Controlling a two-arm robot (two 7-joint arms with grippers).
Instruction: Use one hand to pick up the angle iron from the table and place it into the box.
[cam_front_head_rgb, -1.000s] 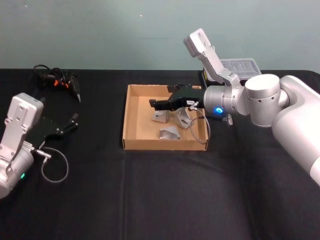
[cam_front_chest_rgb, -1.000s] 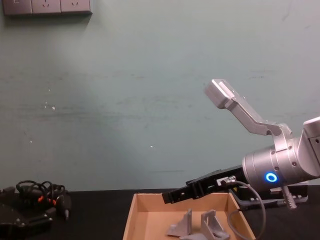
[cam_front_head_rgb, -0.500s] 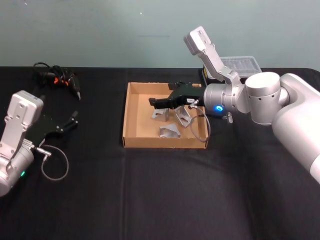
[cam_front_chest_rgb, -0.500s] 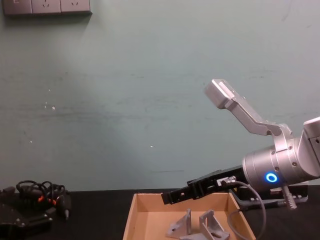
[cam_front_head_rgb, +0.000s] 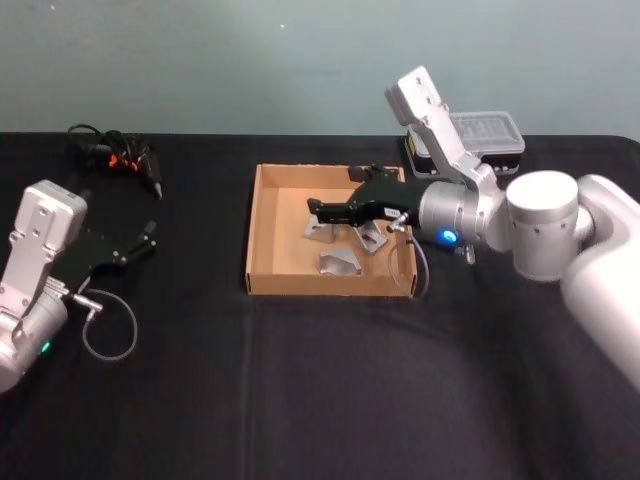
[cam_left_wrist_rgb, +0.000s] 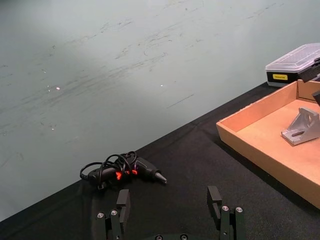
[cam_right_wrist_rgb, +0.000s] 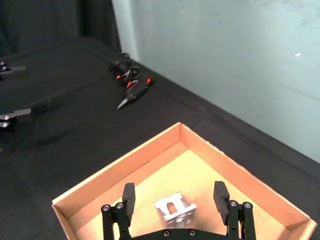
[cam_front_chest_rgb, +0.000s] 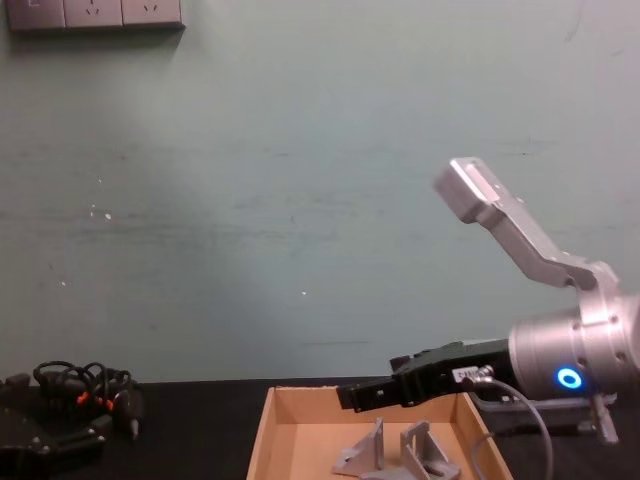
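Three grey angle irons lie inside the tan box (cam_front_head_rgb: 262, 230): one at the back left (cam_front_head_rgb: 320, 232), one at the back right (cam_front_head_rgb: 372, 238), one nearer the front (cam_front_head_rgb: 340, 264). My right gripper (cam_front_head_rgb: 318, 210) hovers over the box's back half, open and holding nothing. In the right wrist view its fingertips (cam_right_wrist_rgb: 129, 197) stand wide apart above an angle iron (cam_right_wrist_rgb: 174, 209) on the box floor (cam_right_wrist_rgb: 150, 150). From the chest, the right gripper (cam_front_chest_rgb: 362, 396) hangs just above two upright angle irons (cam_front_chest_rgb: 365, 452). My left gripper (cam_front_head_rgb: 148, 235) rests open at the table's left.
A bundle of black cable with a tool and orange marks (cam_front_head_rgb: 115, 158) lies at the back left. A clear-lidded black case (cam_front_head_rgb: 485, 135) stands behind the right arm. A loose cable loop (cam_front_head_rgb: 108, 335) trails by the left arm on the black table (cam_front_head_rgb: 320, 380).
My right arm has drawn back to the right, its open gripper sliding a little that way over the box. The angle irons and the left arm have stayed put.
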